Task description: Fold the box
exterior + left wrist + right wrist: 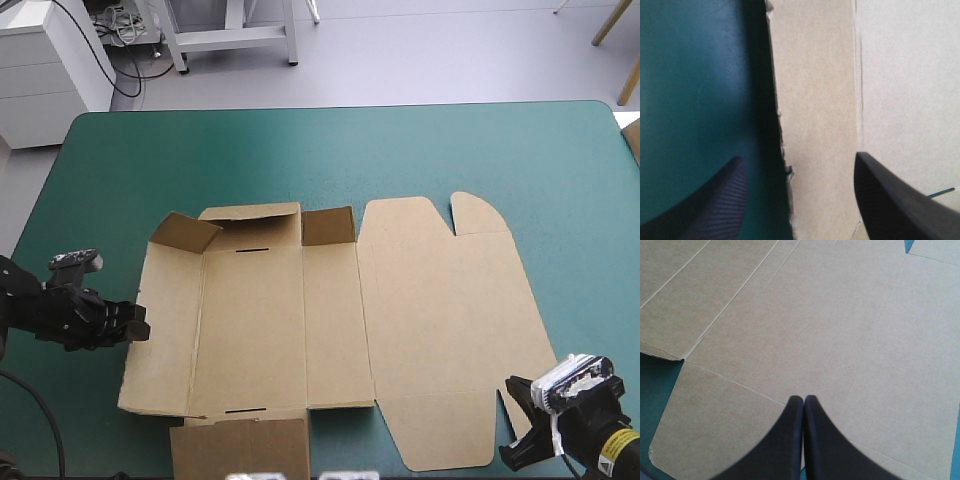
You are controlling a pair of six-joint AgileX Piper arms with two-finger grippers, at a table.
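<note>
While the box (pixel 340 320) lies mostly flat, left end effector (pixel 800 159) gapes; right end effector (pixel 804 399) closed, empty.

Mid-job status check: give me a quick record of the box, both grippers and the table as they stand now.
box: brown sheet, mostly flat on the teal-green cover
flaps: those along the far edge of its left half stand raised
lid panel: flat, on the right
left gripper: fingers open, at the box's left edge, one over the cover, one over the board
right gripper: fingers shut, at the box's near right corner, holding nothing
</note>
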